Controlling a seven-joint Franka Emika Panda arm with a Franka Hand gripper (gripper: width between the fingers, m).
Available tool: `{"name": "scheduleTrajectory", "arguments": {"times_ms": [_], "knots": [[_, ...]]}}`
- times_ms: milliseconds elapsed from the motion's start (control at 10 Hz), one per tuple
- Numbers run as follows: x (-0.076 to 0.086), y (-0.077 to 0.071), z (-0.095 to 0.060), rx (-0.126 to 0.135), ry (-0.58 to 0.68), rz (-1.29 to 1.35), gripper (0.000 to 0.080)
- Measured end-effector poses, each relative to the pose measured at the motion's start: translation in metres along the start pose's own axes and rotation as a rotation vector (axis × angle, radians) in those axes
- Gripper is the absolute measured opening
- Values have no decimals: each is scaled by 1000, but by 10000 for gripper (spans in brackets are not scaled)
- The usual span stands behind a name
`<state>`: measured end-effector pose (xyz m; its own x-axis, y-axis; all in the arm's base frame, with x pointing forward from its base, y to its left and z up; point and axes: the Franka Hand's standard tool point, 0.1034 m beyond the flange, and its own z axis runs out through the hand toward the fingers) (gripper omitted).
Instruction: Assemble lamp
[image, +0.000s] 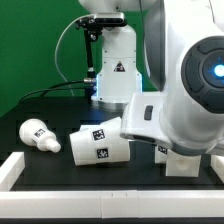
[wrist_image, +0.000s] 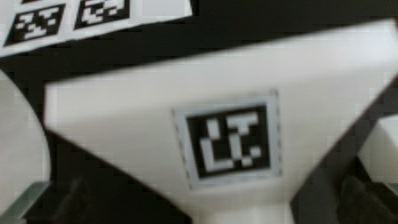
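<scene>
Black table, white rim, green backdrop

No word, brand or number could be read anywhere. In the exterior view a black warning triangle stood on the white arm, and black-and-white square tags, coded patterns rather than text, stood on the shade and the bulb. In the wrist view one such tag sat on a tapered white part, and two more showed on the shade.
</scene>
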<state>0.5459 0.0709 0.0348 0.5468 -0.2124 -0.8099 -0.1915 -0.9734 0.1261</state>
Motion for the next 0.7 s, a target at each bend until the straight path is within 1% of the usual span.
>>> {"name": "scheduleTrajectory", "arguments": {"times_ms": [100, 200, 300, 400, 500, 600, 700], "knots": [[8, -1, 3, -3, 4, -3, 699], [9, -2, -1, 3, 28, -6, 699], [7, 1, 1, 5, 20, 0, 699], [12, 1, 7, 1, 2, 3, 699], [11, 0, 7, 3, 7, -3, 699], [10, 1, 11, 5, -8, -6, 699], [11, 1, 11, 12, -12, -10, 699]]}}
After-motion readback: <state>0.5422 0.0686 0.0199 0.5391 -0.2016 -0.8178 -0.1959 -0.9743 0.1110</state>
